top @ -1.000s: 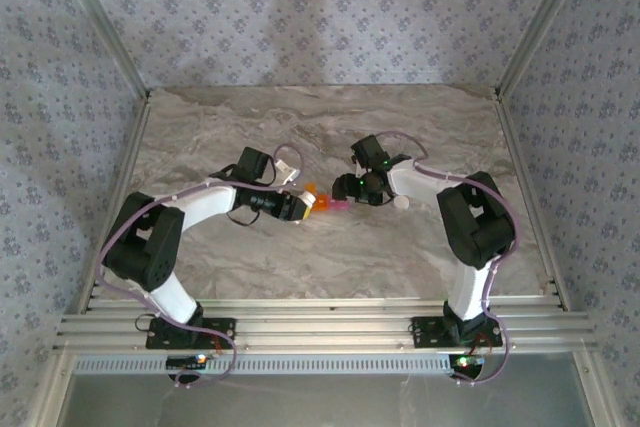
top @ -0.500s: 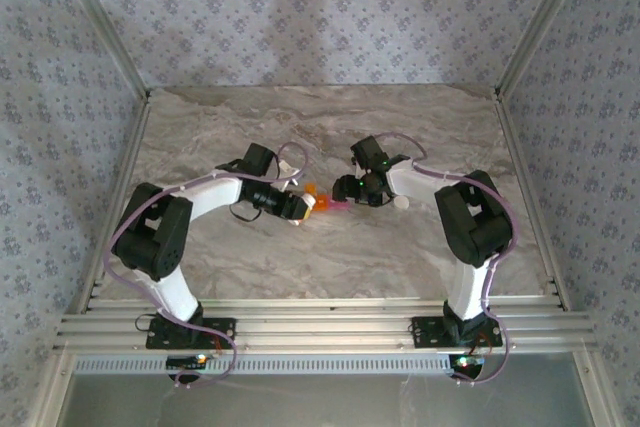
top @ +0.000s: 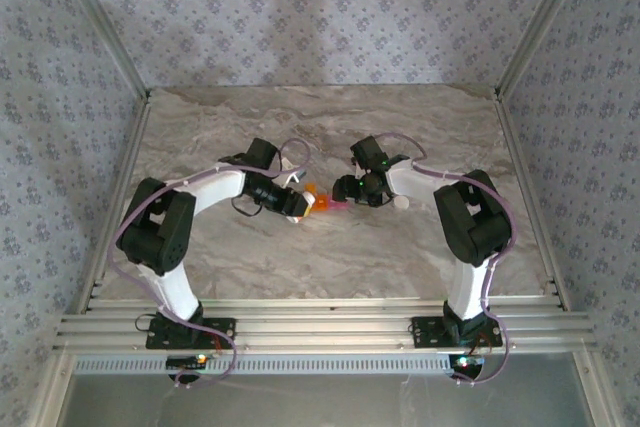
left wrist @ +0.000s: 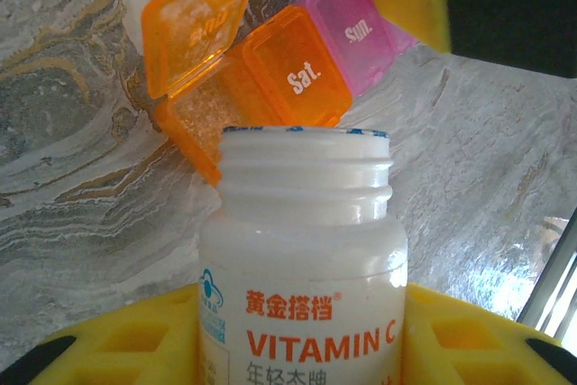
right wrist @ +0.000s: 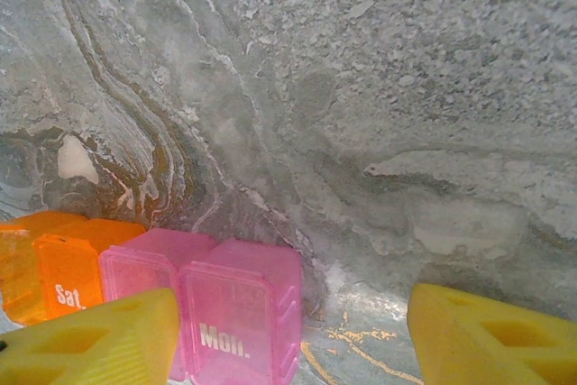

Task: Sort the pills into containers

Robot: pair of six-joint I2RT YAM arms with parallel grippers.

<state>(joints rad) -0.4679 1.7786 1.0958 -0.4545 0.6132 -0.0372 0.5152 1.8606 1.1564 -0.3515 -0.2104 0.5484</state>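
The containers [left wrist: 297, 65] are a strip of joined compartments lying on the marble, seen small in the top view as the containers [top: 325, 202]. Its end orange compartment [left wrist: 194, 119] has the lid flipped up. Beside it are a closed orange "Sat." and a pink "Sun.". My left gripper [left wrist: 302, 331] is shut on a white "VITAMIN C" bottle [left wrist: 302, 250], whose uncapped mouth sits right at the open compartment. My right gripper [right wrist: 288, 313] stands open at the strip's pink "Mon." end [right wrist: 239, 322], with its left finger over a pink compartment and its right finger well apart. The pills are hidden.
A small white round object [top: 402, 202] lies on the marble table [top: 330, 257] just right of my right gripper [top: 347, 190]. Patterned walls and metal frame posts close in the back and both sides. Bare marble stretches toward the near edge.
My left arm has lifted its elbow and turned at the wrist, shifting slightly toward the back, with the bottle still at the strip. The right arm has not moved.
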